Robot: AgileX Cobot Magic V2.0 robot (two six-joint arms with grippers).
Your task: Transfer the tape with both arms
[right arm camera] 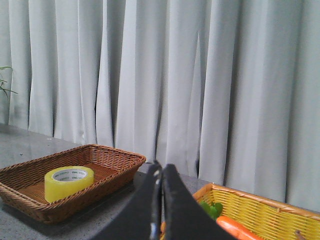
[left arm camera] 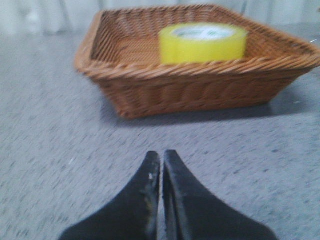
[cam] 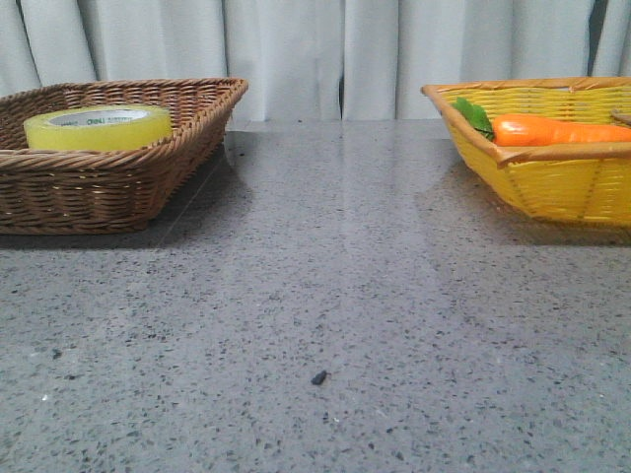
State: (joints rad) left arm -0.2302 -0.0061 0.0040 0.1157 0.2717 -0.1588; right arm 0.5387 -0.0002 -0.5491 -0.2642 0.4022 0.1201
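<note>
The yellow tape (cam: 99, 128) lies flat in a brown wicker basket (cam: 118, 182) at the table's back left. It also shows in the left wrist view (left arm camera: 202, 42) and the right wrist view (right arm camera: 68, 183). My left gripper (left arm camera: 161, 156) is shut and empty, low over the table, short of the brown basket (left arm camera: 200, 87). My right gripper (right arm camera: 162, 169) is shut and empty, raised, with the brown basket (right arm camera: 75, 200) to one side and the yellow basket (right arm camera: 260, 215) to the other. Neither arm shows in the front view.
A yellow wicker basket (cam: 552, 177) at the back right holds an orange carrot (cam: 552, 130) with green leaves (cam: 473, 115). A small dark speck (cam: 318, 377) lies on the grey speckled table. White curtains hang behind.
</note>
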